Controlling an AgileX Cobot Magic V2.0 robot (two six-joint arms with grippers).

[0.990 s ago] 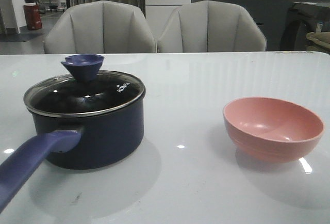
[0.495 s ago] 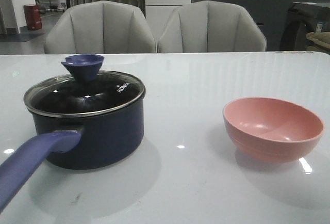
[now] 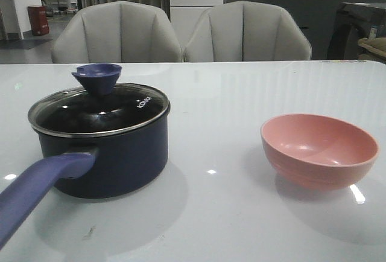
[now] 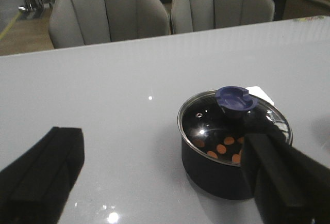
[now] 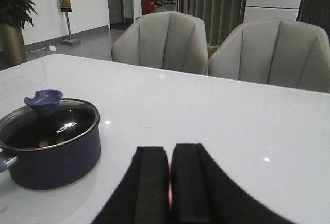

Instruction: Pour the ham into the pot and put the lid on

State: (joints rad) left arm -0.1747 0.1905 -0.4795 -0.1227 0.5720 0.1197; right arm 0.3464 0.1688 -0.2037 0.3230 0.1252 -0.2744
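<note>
Lid [image 3: 99,108] on pot [image 3: 102,147] at left, ham [image 4: 223,148] inside; L gripper [image 4: 154,182] apart, R gripper [image 5: 169,182] together, both clear.

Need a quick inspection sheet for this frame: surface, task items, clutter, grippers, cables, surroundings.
Surface: white glossy table, light glare spots, no spills seen.
Pot: upright on the robot's left side, handle pointing toward the robot.
Lid: seated on the pot, knob up.
Ham: orange pieces inside the pot, seen through the glass.
Pink bowl: upright on the right side, empty, apart from the pot.
Clutter: nothing seen.
Left gripper: open, holding nothing, above the table near the pot.
Right gripper: shut, empty, above the table.
Cables: nothing seen.
Surroundings: two grey chairs behind the table, a counter beyond.
</note>
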